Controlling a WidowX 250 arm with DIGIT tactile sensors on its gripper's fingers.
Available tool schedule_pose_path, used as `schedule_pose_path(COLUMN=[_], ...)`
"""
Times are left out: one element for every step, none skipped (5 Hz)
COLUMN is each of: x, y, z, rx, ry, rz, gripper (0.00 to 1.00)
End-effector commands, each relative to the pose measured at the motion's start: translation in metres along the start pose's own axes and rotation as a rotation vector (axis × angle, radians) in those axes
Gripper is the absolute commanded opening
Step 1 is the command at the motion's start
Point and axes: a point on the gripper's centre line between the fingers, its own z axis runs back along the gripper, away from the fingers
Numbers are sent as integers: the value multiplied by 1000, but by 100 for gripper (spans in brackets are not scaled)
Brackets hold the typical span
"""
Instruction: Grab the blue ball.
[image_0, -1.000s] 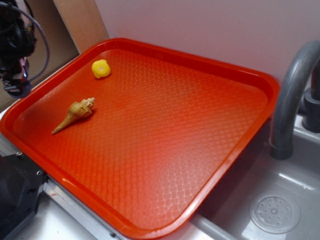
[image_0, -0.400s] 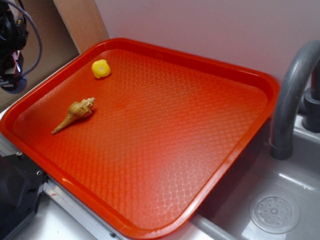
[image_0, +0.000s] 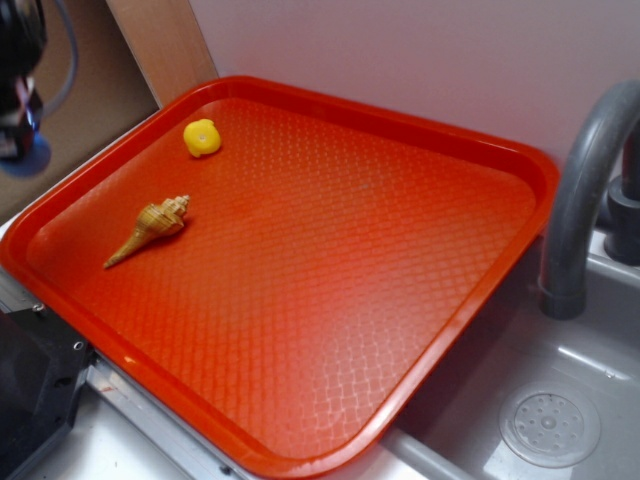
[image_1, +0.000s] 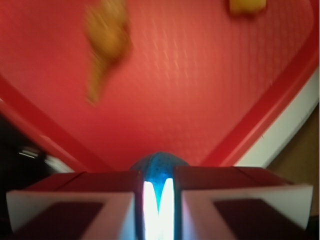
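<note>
Already the gripper (image_1: 159, 200) is clamped on the blue ball (image_1: 159, 167); I'd simply hold firm above the tray (image_1: 200, 90).

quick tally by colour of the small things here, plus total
yellow: 1, the toy on the tray
tan: 1, the shell on the tray
blue: 1, the ball held in the gripper, off the tray's left edge
total: 3
</note>
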Motion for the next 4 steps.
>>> schedule_pose_path(x=[55, 55, 60, 59], y=[-12, -4, -1, -10], z=[82, 104, 100, 98], rx=[-48, -138, -127, -53], ry=[-151, -244, -282, -270], rz=[124, 141, 164, 154], gripper=[0, 0, 0, 0])
